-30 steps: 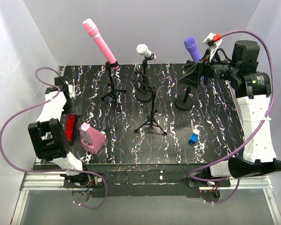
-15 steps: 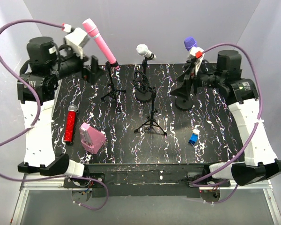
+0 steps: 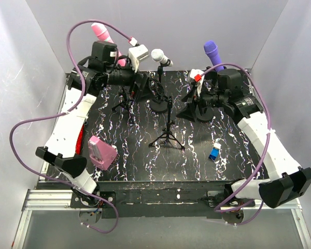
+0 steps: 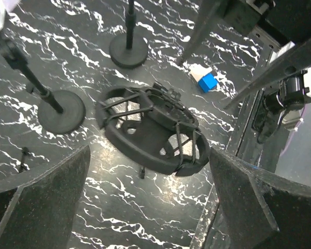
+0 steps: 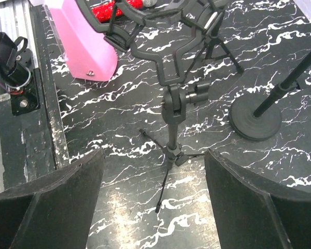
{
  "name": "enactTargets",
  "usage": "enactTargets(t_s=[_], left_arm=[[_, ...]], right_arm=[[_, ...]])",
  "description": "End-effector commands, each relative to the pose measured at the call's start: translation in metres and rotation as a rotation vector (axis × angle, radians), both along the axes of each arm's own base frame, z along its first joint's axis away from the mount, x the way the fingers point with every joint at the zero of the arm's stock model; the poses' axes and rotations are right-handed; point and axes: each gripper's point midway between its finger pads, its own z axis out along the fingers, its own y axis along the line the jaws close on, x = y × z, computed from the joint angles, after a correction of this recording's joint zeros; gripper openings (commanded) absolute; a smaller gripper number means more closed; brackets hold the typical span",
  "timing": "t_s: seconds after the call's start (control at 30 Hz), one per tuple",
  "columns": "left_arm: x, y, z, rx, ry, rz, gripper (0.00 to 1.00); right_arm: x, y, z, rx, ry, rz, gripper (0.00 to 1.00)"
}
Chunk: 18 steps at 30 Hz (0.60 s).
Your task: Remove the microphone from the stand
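The white microphone (image 3: 158, 55) sits tilted atop its stand (image 3: 158, 107) in the upper middle of the top view, with neither gripper touching it. Nearer, a pink block (image 3: 102, 152) lies lower left and a blue block (image 3: 214, 153) lower right on the marbled table (image 3: 140, 161), with a tripod stand (image 3: 167, 136) at centre. Beyond it the left gripper (image 3: 144, 91) and right gripper (image 3: 189, 106) hover with fingers spread wide and empty, while a pink microphone (image 3: 101, 31) and a purple microphone (image 3: 212, 52) rise upper left and upper right.

The tripod stand (image 3: 167, 136) sits before the round-base stand (image 3: 159, 106), box (image 3: 101, 152) left, block (image 3: 214, 153) right.
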Motion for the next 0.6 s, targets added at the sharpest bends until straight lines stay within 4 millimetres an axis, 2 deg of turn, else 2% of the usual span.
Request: enactTargets(t_s=[0.0,0.2,0.33,0.43,0.57], left_arm=[[-0.009,0.003,0.003,0.006,-0.03,0.054,0.98],[-0.007,-0.015,0.0,-0.011,-0.003,0.012,0.98],[-0.001,-0.016,0.004,-0.018,-0.015,0.033,0.98],[0.004,-0.014,0.006,-0.013,-0.029,0.059,0.98],[0.008,-0.015,-0.003,0.001,-0.015,0.061,0.96]], right_arm=[[0.022,0.014,0.011,0.062,-0.057,-0.013,0.84],[0.042,0.033,0.006,0.091,-0.033,-0.001,0.84],[0.048,0.044,-0.005,0.092,0.008,0.01,0.8],[0.043,0.05,-0.011,0.097,0.032,0.016,0.73],[0.03,0.06,-0.022,0.095,0.065,-0.007,0.58]])
